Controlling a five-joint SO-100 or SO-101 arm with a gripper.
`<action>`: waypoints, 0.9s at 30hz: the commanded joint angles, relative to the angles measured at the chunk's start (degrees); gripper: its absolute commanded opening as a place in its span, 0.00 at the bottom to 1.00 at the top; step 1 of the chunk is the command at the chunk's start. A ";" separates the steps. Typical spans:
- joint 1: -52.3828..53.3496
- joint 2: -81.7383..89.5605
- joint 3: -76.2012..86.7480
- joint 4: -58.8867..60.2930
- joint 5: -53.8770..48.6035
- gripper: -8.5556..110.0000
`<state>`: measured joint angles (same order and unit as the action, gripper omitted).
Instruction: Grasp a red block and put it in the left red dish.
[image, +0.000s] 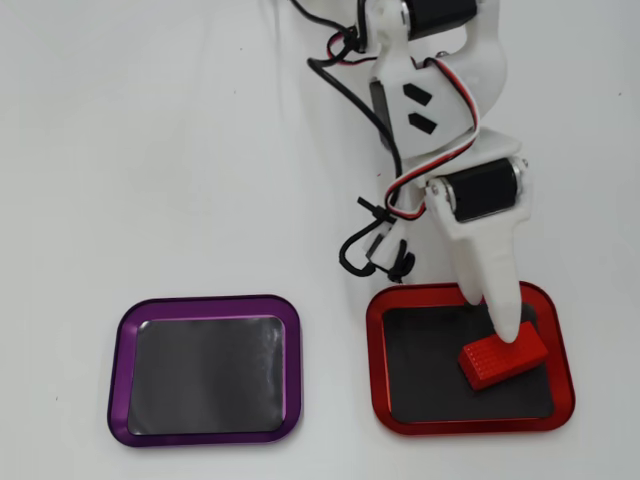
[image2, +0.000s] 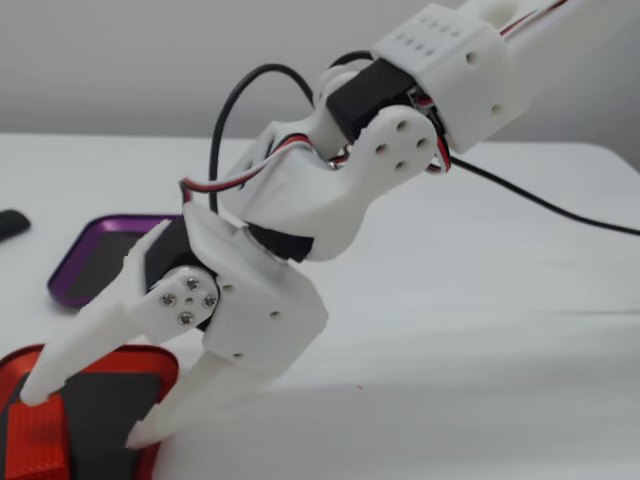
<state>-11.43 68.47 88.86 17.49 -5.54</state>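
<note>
In the overhead view the red block (image: 502, 357) lies inside the red dish (image: 378, 350), right of the purple dish (image: 118, 370) on the white counter (image: 150, 150). The fingers (image2: 75, 380) stand spread, holding nothing. No writing is legible.

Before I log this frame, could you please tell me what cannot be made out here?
- Whether the hand touches the block: overhead view, one finger covers it.
- Part of the block and red dish: fixed view, cut off by the edge.
- Purple tray: fixed view, partly behind the arm.
</note>
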 joint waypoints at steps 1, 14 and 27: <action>-0.53 7.03 -2.11 3.34 -0.26 0.28; -0.09 36.83 -2.02 29.27 -0.53 0.28; 0.09 80.95 10.46 50.54 -0.53 0.28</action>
<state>-11.69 142.38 97.29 66.88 -5.54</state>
